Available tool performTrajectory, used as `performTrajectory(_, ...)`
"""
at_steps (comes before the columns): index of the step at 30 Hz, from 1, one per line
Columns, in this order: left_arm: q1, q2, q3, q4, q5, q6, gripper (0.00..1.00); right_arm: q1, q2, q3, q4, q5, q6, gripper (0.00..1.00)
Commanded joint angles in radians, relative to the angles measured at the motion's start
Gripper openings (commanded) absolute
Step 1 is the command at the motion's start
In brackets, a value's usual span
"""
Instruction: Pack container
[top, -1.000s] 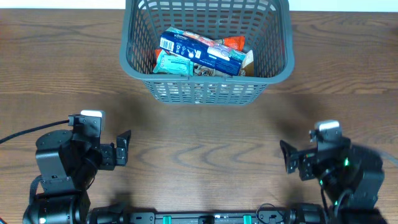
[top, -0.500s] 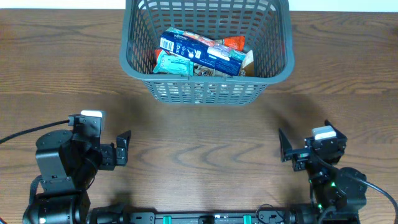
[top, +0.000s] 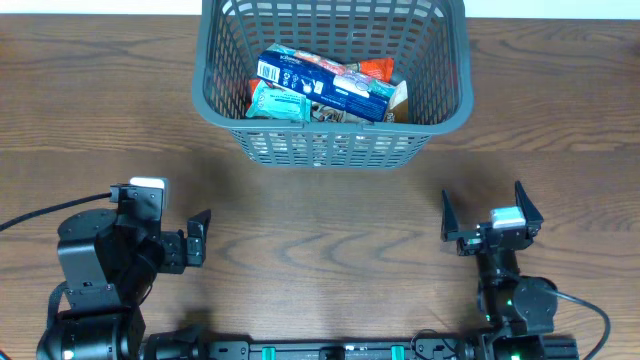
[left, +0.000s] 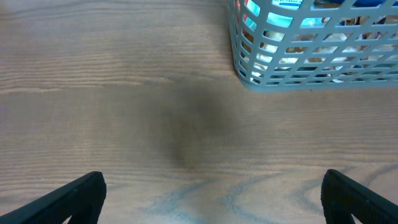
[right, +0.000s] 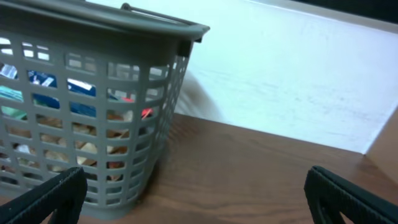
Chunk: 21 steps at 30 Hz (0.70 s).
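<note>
On a brown wooden table (top: 320, 250) we see the slate-grey lattice container (top: 330, 145) at the far middle edge, holding several snack packs (top: 325, 85), while the left end effector (top: 200, 235) and right end effector (top: 485, 205) sit by the near edge, both spread wide and empty.

The overhead camera looks straight down on the table (top: 320, 215), with the container (top: 330, 148) at its far edge. The left wrist camera, low and tilted down, faces forward and catches the container's near left corner. The right wrist camera looks almost level at its near right corner and a pale wall (right: 298, 81). All three views share the container.
</note>
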Motion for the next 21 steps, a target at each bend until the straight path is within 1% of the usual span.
performTrajectory(1, -0.006, 0.000, -0.002, -0.002, -0.011, 0.002, 0.99, 0.005, -0.052, -0.067, 0.027, 0.025, -0.006, 0.99)
performTrajectory(2, -0.006, 0.000, -0.002, -0.002, -0.011, 0.002, 0.98, 0.003, -0.067, -0.078, 0.018, 0.028, 0.003, 0.99)
performTrajectory(6, -0.006, 0.000, -0.002, -0.002, -0.011, 0.002, 0.99, -0.013, -0.109, -0.076, -0.101, 0.042, 0.026, 0.99)
performTrajectory(8, -0.006, 0.000, -0.002, -0.002, -0.011, 0.002, 0.99, -0.025, -0.116, -0.076, -0.156, 0.043, 0.064, 0.99)
performTrajectory(13, -0.006, 0.000, -0.002, -0.002, -0.011, 0.002, 0.99, -0.037, -0.115, -0.076, -0.153, 0.042, 0.066, 0.99)
performTrajectory(18, -0.006, 0.000, -0.002, -0.002, -0.011, 0.002, 0.99, -0.037, -0.115, -0.076, -0.152, 0.043, 0.144, 0.99)
performTrajectory(21, -0.006, 0.000, -0.002, -0.002, -0.011, 0.002, 0.99, -0.037, -0.115, -0.076, -0.152, 0.044, 0.155, 0.99)
